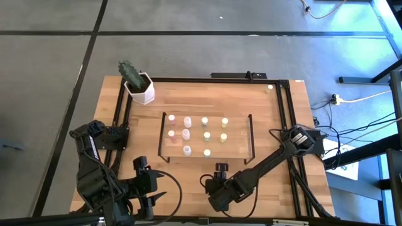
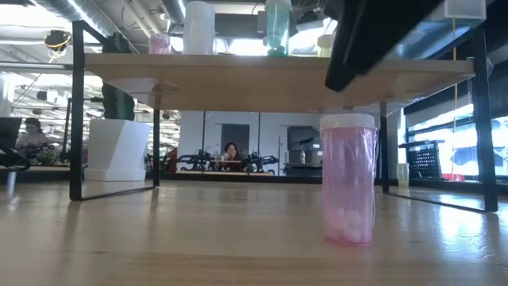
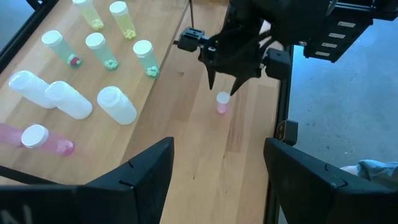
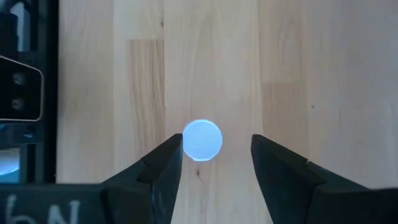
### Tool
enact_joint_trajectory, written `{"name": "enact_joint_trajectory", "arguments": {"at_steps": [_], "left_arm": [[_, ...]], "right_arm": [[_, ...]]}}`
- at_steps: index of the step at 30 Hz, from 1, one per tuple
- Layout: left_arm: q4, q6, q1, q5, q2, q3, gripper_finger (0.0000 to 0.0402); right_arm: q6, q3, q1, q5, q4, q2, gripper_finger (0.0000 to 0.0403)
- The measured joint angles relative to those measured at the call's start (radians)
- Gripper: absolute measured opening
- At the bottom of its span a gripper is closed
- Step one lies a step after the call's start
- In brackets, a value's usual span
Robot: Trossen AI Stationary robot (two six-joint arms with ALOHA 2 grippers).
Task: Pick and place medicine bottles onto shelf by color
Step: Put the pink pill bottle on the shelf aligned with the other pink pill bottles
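High view: shelf (image 1: pixel 237 148) sits mid-counter (image 1: pixel 289 125), ten bottles on it in four columns, pink (image 1: pixel 171 118), white (image 1: pixel 186 121), green and yellow. Open wood in front of the shelf, where both arms are. One stray bottle (image 1: pixel 270 88) near the far right corner. Cactus pot (image 1: pixel 141 88) at far left. Right hand (image 1: pixel 221 171) just off the shelf's front edge; left hand (image 1: pixel 148 202) parked at the near edge, fingers spread, holding nothing.

Low view: pink bottle (image 2: pixel 347 179) upright on the counter in front of the shelf, dark arm above it. Bottles on the shelf top.

Left wrist view: right hand (image 3: pixel 226 83) hangs directly over the pink bottle (image 3: pixel 222 102), tips above its cap. Clear wood all around it.

Right wrist view: right hand (image 4: pixel 217 149) fingers apart, straddling the pale cap (image 4: pixel 202 140). Cap nearer one finger, with a visible gap on the other side. Not pinched.
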Motion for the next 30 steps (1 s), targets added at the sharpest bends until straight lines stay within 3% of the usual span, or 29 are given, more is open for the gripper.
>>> {"name": "enact_joint_trajectory", "arguments": {"at_steps": [14,21,30], "left_arm": [[0.0,0.0,0.0,0.0,0.0,0.0,0.0242],[0.012,-0.002,-0.003,-0.002,0.011,0.0,0.0242],[0.083,-0.006,-0.022,-0.022,0.071,-0.001,0.0242]], "right_arm": [[-0.014,0.034,0.004,0.01,-0.017,-0.125,0.0192],[-0.098,0.093,0.031,0.096,-0.021,-0.181,0.0192],[-0.232,0.168,0.06,0.105,-0.027,-0.223,0.0192]]}}
